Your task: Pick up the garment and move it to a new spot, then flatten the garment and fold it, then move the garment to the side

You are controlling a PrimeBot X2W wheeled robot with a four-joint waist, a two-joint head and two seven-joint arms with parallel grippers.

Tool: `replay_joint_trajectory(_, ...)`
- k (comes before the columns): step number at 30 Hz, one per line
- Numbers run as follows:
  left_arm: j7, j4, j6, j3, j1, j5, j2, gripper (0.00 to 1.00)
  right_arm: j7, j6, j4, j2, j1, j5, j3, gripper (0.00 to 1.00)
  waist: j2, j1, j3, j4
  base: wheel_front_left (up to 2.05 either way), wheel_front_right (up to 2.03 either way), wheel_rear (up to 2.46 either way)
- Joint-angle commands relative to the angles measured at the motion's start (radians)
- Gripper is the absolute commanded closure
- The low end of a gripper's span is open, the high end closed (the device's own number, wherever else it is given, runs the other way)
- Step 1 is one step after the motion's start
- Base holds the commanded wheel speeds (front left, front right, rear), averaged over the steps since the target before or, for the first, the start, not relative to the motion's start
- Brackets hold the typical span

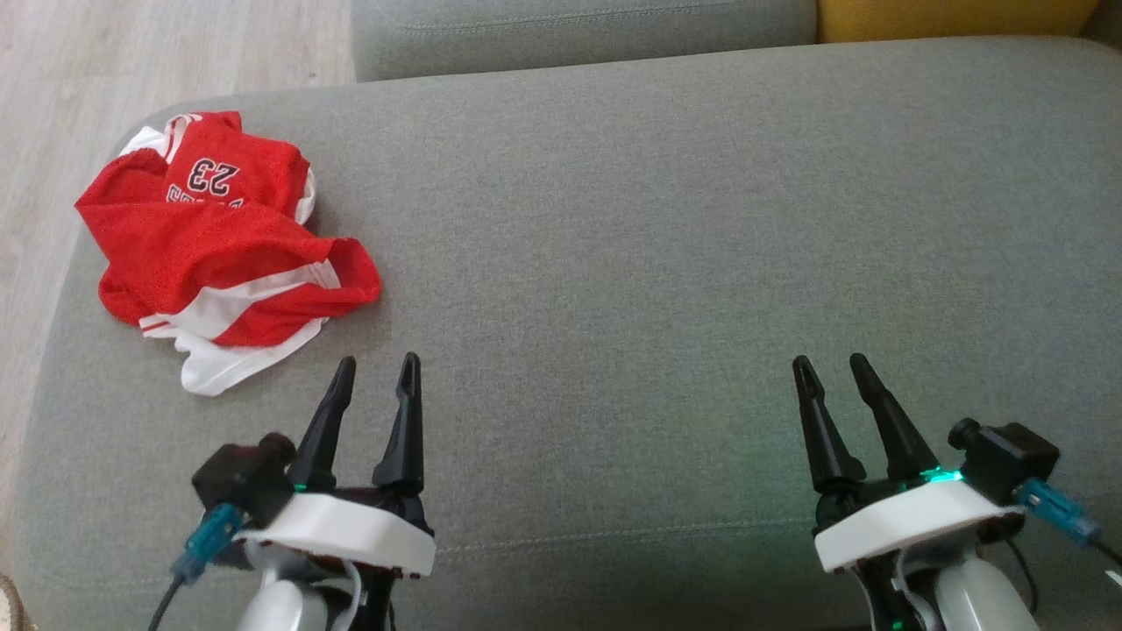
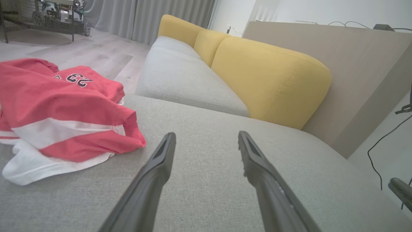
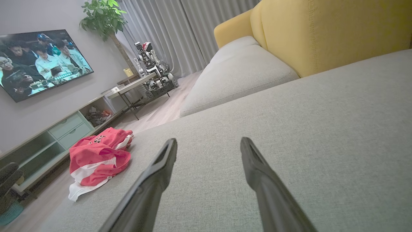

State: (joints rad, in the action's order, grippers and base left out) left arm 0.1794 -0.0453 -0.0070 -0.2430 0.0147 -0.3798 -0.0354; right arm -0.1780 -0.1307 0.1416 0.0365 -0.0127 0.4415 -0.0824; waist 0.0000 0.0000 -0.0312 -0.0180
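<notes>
Garment (image 1: pixel 219 245), a red and white jersey, lies crumpled in a heap by the left edge of the grey seat cushion (image 1: pixel 631 263), toward its far left corner. It is bunched over itself, so the pick-up looks not yet begun. The left gripper (image 1: pixel 379 359) hovers near the cushion's front edge, just short of the heap, fingers spread and holding nothing. The right gripper (image 1: pixel 828 358), likewise released, hangs well apart to the right, probably poised to start. A low cabinet (image 3: pixel 66 129) off the cushion has open compartments; one holds clutter too small to tell
</notes>
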Motion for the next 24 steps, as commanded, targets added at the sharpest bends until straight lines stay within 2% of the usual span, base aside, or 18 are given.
replay_joint_trajectory(1,0.016,0.050,0.007,0.019,-0.052,0.034,-0.011,0.00,-0.017,0.000,-0.045,0.011,-0.058,-0.031,-0.027,0.00,0.0000,0.0000,-0.001,0.000,0.00,0.00,0.00)
replay_joint_trajectory(24,0.081,0.100,0.062,-0.009,-0.051,0.256,-0.015,0.00,-0.082,0.000,-0.083,0.014,-0.074,-0.262,-0.038,0.00,0.0000,0.0000,-0.014,-0.002,0.00,0.00,0.00)
